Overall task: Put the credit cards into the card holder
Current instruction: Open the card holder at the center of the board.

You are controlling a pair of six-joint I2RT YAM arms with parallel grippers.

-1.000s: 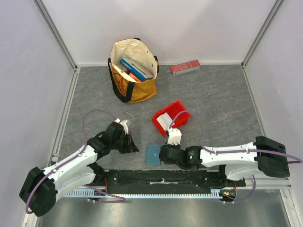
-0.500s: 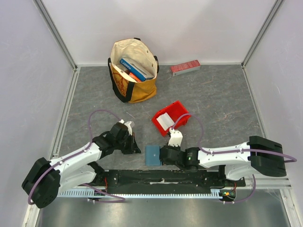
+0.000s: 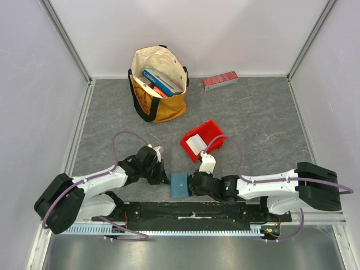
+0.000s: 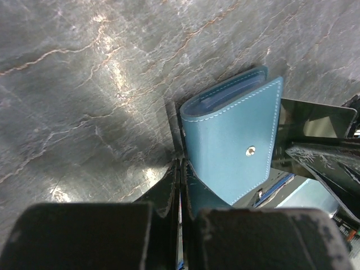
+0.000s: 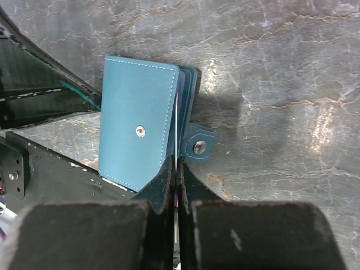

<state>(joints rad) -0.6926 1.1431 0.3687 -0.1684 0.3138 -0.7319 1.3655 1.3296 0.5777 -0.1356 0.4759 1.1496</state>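
The teal card holder (image 3: 179, 184) sits low in the middle of the top view, at the near edge of the grey stone-patterned table (image 3: 259, 118), just above the black rail (image 3: 169, 212) that carries the arm bases. It is folded shut, stitched cover with a small metal snap facing up, while its closure tab (image 5: 197, 145) hangs loose off the open edge, unfastened. In the right wrist view its lower corner overlaps the black rail, and the lighter blue leaves show along the open edge. The right fingers (image 5: 162, 183) are drawn almost together, only a thin slit between them, and a thin card, seen edge-on at the holder's open edge, runs straight into that slit, so they look to be pinching it. From the opposite side, the left fingers (image 4: 166, 188) are also narrow, pressed nearly flat on each other, their tips touching the holder's corner by the rounded spine; whether they grip anything cannot be told. Up and to the right of the holder in the top view, near it, stands a red bin (image 3: 212, 130) with a white credit card (image 3: 195, 144) lying in it. Farther up, towards the back wall, are a cream and mustard tote bag (image 3: 163, 109) holding books at upper centre left, and a long red box (image 3: 220, 80) to its right, well apart.
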